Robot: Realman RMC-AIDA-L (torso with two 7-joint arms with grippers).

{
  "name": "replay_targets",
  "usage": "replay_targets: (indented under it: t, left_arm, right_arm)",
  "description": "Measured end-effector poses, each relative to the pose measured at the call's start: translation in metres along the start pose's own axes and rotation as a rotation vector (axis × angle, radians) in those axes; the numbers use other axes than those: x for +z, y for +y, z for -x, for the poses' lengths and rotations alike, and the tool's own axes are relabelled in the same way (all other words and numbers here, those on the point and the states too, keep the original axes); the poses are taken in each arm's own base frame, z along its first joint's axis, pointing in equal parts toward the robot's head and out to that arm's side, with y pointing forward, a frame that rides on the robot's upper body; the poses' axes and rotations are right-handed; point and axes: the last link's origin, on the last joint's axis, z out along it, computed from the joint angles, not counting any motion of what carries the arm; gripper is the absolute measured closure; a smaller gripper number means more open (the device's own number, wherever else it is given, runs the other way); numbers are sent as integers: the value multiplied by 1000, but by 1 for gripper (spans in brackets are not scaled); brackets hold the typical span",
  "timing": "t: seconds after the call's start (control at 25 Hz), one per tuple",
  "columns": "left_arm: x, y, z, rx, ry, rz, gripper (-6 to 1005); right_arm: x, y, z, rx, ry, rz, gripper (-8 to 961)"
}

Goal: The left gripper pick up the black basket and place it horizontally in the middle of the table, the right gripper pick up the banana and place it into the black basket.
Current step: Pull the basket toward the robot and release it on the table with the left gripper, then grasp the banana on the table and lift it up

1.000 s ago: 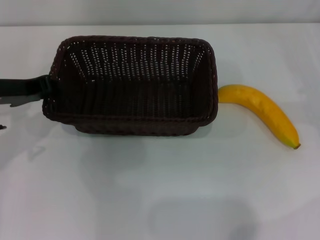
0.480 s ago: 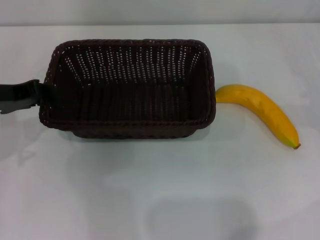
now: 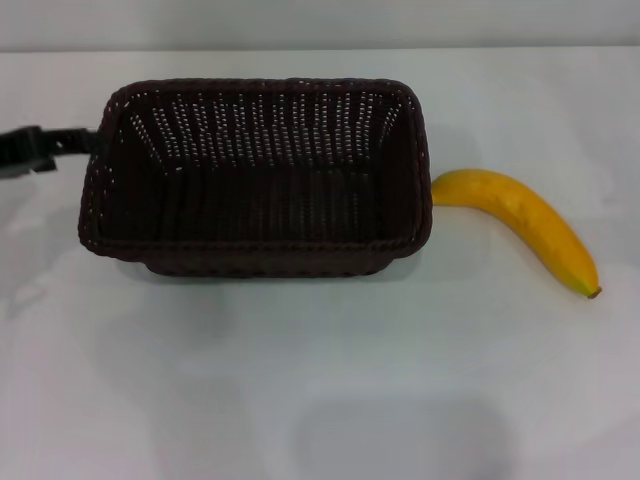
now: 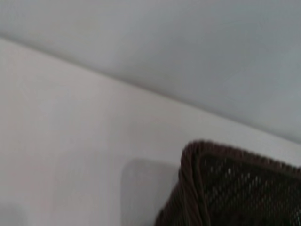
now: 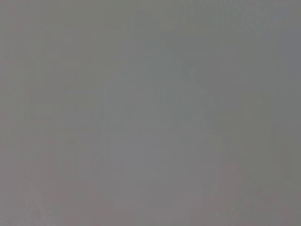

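Observation:
The black basket (image 3: 255, 244) lies flat and lengthwise across the middle of the table (image 3: 320, 380), open side up and empty. My left gripper (image 3: 62, 142) is at the far left, by the basket's back left corner, only partly seen; it no longer holds the basket's left wall. The left wrist view shows one braided corner of the basket (image 4: 195, 188) close by. The yellow banana (image 3: 520, 215) lies on the table just right of the basket, its left end almost touching the right wall. My right gripper is out of view.
The table's far edge (image 3: 320, 48) meets a pale wall behind the basket. The right wrist view shows only a plain grey surface.
The basket was set down level and has stayed still since half a second ago. My left gripper let go of its left wall and moved back toward the far left corner.

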Motion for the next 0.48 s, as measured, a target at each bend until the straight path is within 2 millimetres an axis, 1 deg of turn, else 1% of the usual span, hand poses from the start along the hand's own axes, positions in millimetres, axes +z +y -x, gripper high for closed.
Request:
replay_targets:
  t: [0.12, 0.24, 0.44, 0.48]
  left_arm:
    - [-8, -8, -9, 39, 63, 24, 412]
    - [-12, -15, -14, 77, 124, 57, 290]
    - [-28, -27, -21, 128, 313, 136, 104]
    - [-32, -30, -21, 133, 363, 158, 104]
  right_arm:
    - [-3, -3, 3, 35, 12, 60, 98]
    - [-8, -12, 12, 36, 38, 131, 98]
    - [-14, -29, 38, 30, 144, 261, 98]
    - [-14, -32, 46, 44, 172, 286, 98]
